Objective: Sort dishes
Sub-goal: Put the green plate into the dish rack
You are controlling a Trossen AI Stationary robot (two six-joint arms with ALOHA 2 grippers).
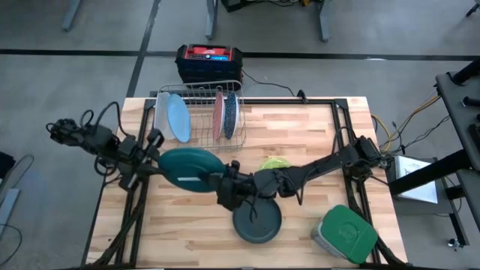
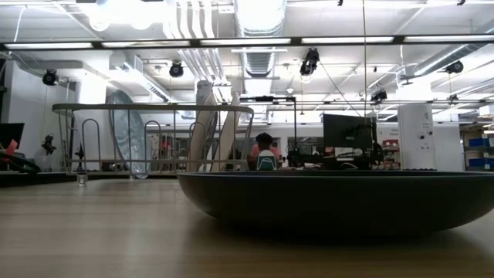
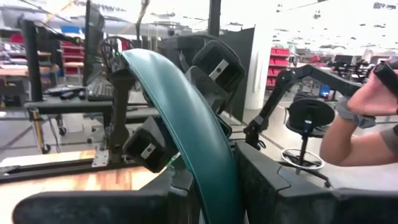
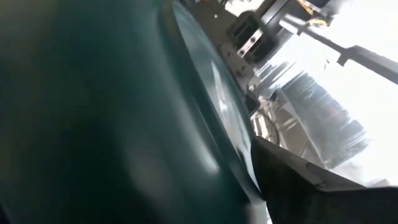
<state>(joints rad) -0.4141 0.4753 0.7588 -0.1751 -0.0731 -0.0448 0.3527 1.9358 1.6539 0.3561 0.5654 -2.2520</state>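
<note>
A dark teal plate (image 1: pixel 187 169) hangs tilted above the table's left half, between my two arms. My left gripper (image 1: pixel 156 166) is shut on its left rim. My right gripper (image 1: pixel 225 187) reaches in from the right and stands open, one finger (image 3: pixel 214 62) on each side of the plate's opposite rim; I cannot tell whether they touch it. A dark grey bowl (image 1: pixel 256 221) rests on its base near the front edge. A lime green dish (image 1: pixel 275 163) lies partly under my right arm. White (image 1: pixel 161 112), light blue (image 1: pixel 178 118) and reddish (image 1: pixel 219 114) plates stand on edge in the wire rack (image 1: pixel 201 94). My left gripper pinches the teal plate's rim (image 3: pixel 214 168) between its two fingers, one on each face. The fingers come about level from the table's left side. The plate stands on edge in the hold, tilted, lifted clear of the table.
A grey container with a green lid (image 1: pixel 345 234) sits at the front right corner. A black and red box (image 1: pixel 208 60) stands beyond the far edge. A person's arm (image 3: pixel 367 124) shows in the room behind. Bare wood lies at the front left and far right.
</note>
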